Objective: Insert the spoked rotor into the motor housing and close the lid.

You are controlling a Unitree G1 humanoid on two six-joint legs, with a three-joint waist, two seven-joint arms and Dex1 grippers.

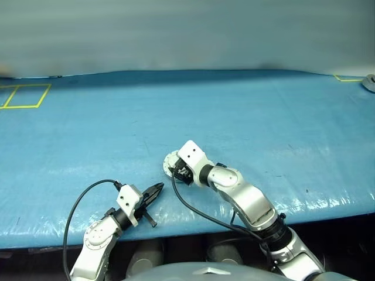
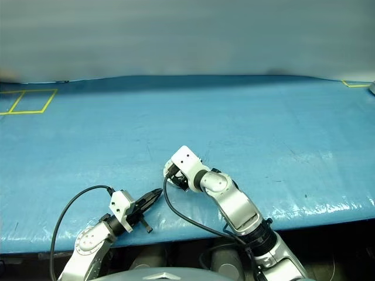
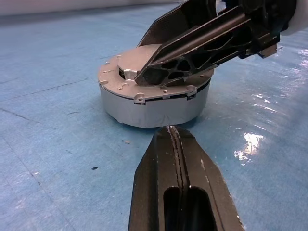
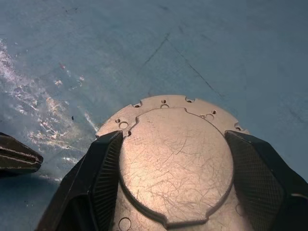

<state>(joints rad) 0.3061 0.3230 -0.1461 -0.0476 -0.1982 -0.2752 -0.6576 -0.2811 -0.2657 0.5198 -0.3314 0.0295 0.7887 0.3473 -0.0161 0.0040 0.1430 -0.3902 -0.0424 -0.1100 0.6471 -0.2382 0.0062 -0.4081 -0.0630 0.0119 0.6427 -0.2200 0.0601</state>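
Motor housing (image 3: pixel 153 103), one: round silver cup on the blue tabletop (image 1: pixel 263 129), near the front edge and about centre. In the head views it is largely hidden behind the right arm's wrist; only a sliver of its rim shows there.

Lid (image 4: pixel 175 161), one: plain face with raised circle upward, seated on top of the housing. A thin dark seam shows along part of the joint. The interior is covered, so the windings and the spoked rotor cannot be made out.

Right gripper (image 4: pixel 175 192), one: fingers spread wide, one on each side of the lid's raised circle. Whether the pads press the metal cannot be told.

Left gripper (image 3: pixel 174 132), one: fingers pressed together, holding nothing, tip just beside the housing wall, apart from it.

Open room: broad bare surface behind and to both sides of the housing. Yellow tape outline (image 1: pixel 26 95) at the far left corner; a second yellow mark (image 1: pixel 347 78) at the far right, cut off by the frame edge.
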